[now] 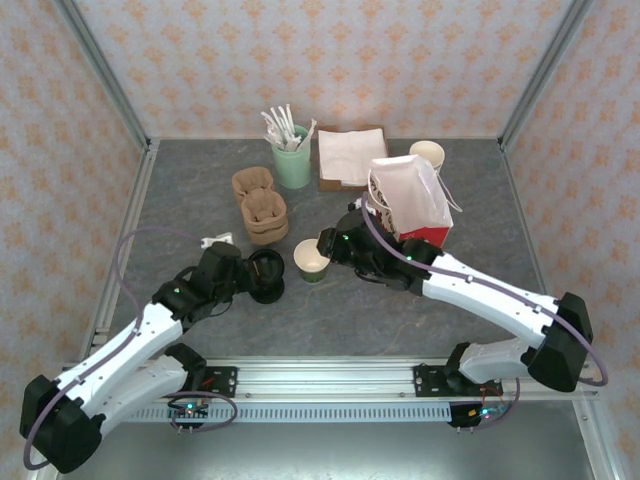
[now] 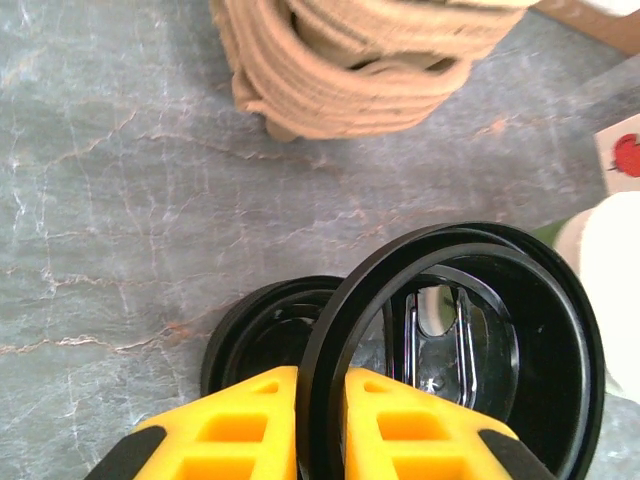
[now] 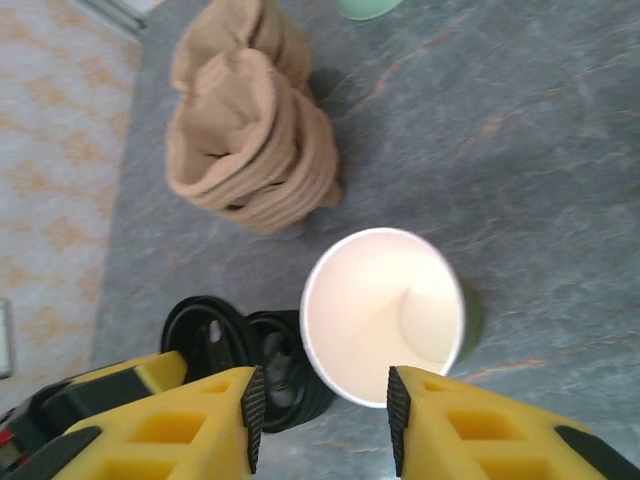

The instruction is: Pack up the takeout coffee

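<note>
From above, we see the open-topped green cup [image 1: 312, 262] just right of the carrier stack [image 1: 264, 216]. Left wrist: the left gripper [image 2: 322, 400] pinches a black lid [image 2: 545, 340] by its rim near that stack; a red mark on the bag [image 2: 622, 152] is unreadable. Right wrist: the right gripper [image 3: 325, 405] stands spread at the cup.

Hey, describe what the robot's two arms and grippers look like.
The left arm and right arm have white links, black joints and a thin purplish cable looping alongside. The left gripper and right gripper have blocky yellow fingers with rectangular cut-outs; the right's tips carry ribbed black pads.
</note>
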You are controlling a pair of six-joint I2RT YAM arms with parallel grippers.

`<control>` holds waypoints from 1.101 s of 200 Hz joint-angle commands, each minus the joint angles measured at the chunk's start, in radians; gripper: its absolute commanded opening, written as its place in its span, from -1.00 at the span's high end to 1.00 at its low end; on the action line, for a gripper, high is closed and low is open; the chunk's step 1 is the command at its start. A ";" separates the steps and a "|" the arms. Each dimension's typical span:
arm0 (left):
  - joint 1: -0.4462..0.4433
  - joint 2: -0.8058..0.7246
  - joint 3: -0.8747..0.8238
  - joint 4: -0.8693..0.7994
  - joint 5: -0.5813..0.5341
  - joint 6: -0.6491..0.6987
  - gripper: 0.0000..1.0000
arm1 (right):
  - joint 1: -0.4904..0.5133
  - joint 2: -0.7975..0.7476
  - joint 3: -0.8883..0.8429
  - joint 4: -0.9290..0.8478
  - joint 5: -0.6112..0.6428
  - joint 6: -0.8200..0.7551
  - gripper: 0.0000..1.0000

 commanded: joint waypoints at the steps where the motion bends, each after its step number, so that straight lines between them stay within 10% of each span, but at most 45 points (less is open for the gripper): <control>1: 0.008 -0.036 0.064 -0.058 0.038 0.022 0.70 | -0.021 -0.052 -0.022 0.089 -0.135 0.021 0.20; 95: -0.011 0.000 0.285 -0.129 0.211 0.032 0.71 | -0.022 -0.009 0.021 0.153 -0.379 -0.026 0.19; 220: -0.097 0.059 0.353 -0.120 0.196 0.034 0.72 | -0.011 -0.015 0.024 0.161 -0.402 -0.044 0.43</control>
